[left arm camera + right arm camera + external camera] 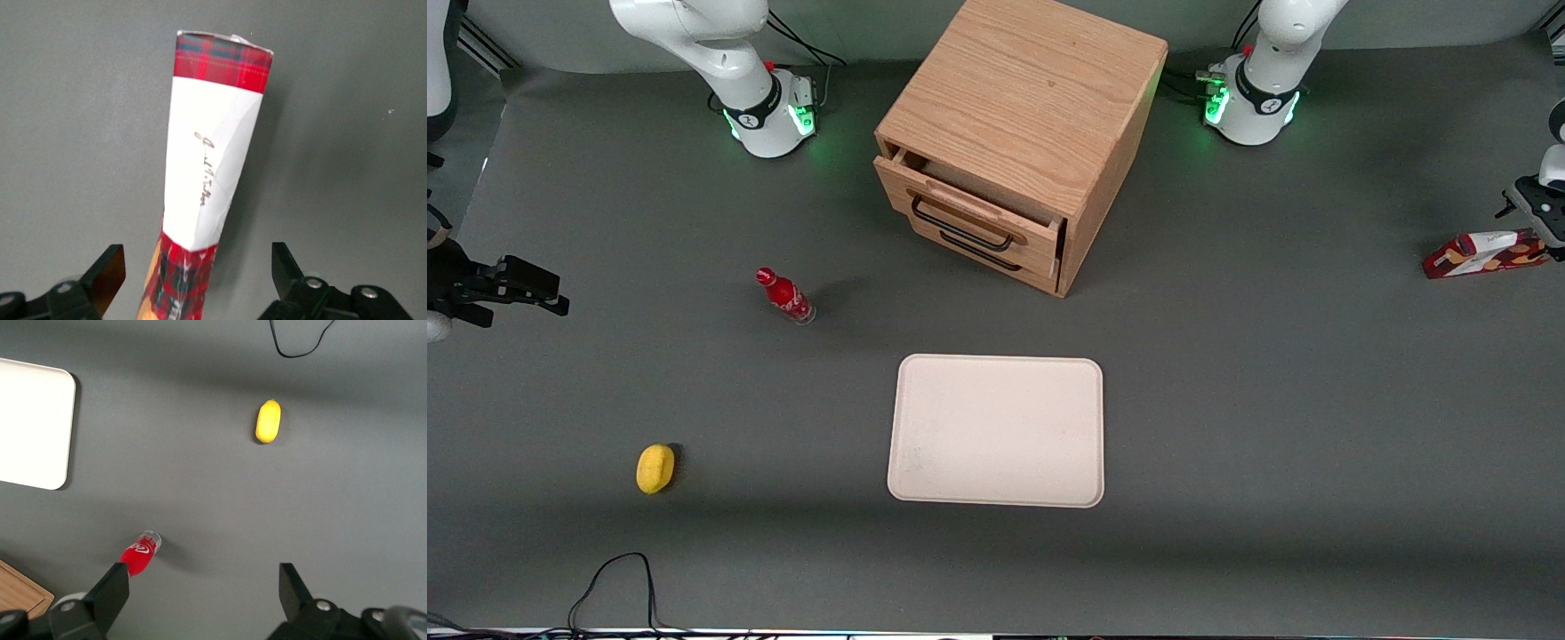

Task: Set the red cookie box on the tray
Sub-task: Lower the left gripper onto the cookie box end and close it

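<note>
The red cookie box (1480, 253) lies flat on the grey table, toward the working arm's end and well away from the tray. It is a long slim carton with tartan-red ends and a white panel (207, 160). My left gripper (1545, 233) hovers over the end of the box nearest the table's edge. It is open (197, 263), with a dark finger on each side of the carton and a gap on both sides, so neither touches it. The tray (996, 431) is pale beige, sits mid-table nearer the front camera than the cabinet, and holds nothing. Two corners of the tray (33, 427) show in the right wrist view.
A wooden drawer cabinet (1018, 133) stands mid-table with its top drawer slightly open. A small red bottle (784, 296) stands beside it toward the parked arm's end. A yellow oval object (655, 468) lies nearer the front camera. A black cable (618, 578) loops at the front edge.
</note>
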